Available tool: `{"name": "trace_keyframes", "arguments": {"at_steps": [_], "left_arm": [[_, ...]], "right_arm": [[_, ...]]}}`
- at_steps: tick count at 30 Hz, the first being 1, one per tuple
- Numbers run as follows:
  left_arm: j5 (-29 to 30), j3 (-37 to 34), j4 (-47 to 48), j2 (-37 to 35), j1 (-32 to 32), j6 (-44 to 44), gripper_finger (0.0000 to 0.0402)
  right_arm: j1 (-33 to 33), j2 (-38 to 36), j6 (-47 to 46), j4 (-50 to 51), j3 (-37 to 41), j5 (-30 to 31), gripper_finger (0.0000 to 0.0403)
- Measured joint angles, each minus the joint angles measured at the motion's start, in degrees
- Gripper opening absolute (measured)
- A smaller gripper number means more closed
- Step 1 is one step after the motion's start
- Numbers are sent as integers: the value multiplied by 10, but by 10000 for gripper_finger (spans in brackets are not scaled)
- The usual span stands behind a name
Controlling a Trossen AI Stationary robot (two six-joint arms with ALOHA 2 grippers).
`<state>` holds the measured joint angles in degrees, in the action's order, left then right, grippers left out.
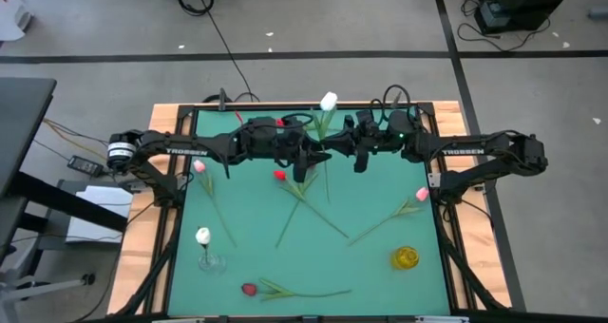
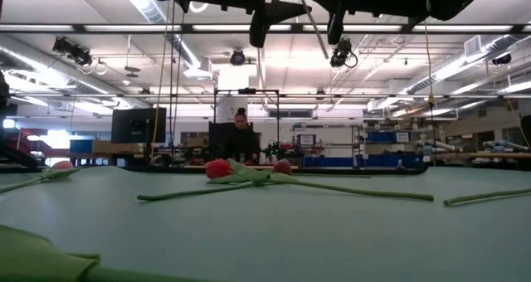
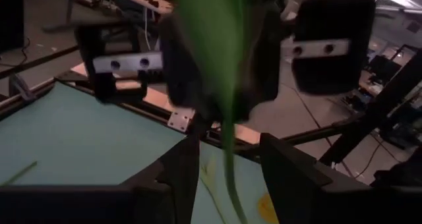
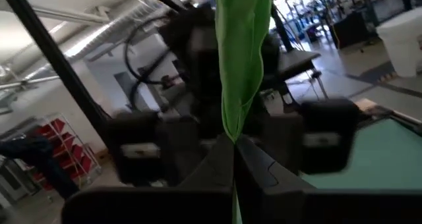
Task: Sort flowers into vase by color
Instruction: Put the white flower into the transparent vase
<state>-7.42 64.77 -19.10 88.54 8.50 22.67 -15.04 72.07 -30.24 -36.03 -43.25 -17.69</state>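
Note:
A white tulip (image 1: 328, 102) on a long green stem is held in the air over the far middle of the table, where both arms meet. My right gripper (image 4: 234, 159) is shut on it. My left gripper (image 3: 228, 179) faces it from the table's left and is open. Its fingers stand on either side of the stem (image 3: 228, 151) without touching it. Other tulips lie flat on the mat: pink (image 1: 200, 167), red (image 1: 280, 176), pink (image 1: 422, 195) and red (image 1: 249, 289). Another white tulip (image 1: 202, 236) stands in a clear vase (image 1: 209, 262). My right gripper pinches the white tulip between its two fingers where a green leaf narrows into the stem (image 4: 231, 133). It comes level from the table's right, with the fingers across the stem. The tulip is lifted clear of the table, its head toward the far edge.
A yellow vase (image 1: 406, 257) stands near the table's right near corner and the clear vase stands near the left near corner. Loose stems cross the middle of the green mat (image 1: 380, 275). A person (image 2: 241, 137) sits beyond the table in the low view.

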Motion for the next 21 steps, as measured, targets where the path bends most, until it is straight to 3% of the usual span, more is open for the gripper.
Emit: {"name": "trace_keyframes", "arguments": {"at_steps": [11, 21], "left_arm": [[0, 0, 1, 0, 12, -10, 120], [-2, 0, 20, -19, 14, -43, 26]], "right_arm": [[-2, 0, 6, 0, 0, -3, 9], [-2, -1, 13, 25, -1, -2, 9]]}}
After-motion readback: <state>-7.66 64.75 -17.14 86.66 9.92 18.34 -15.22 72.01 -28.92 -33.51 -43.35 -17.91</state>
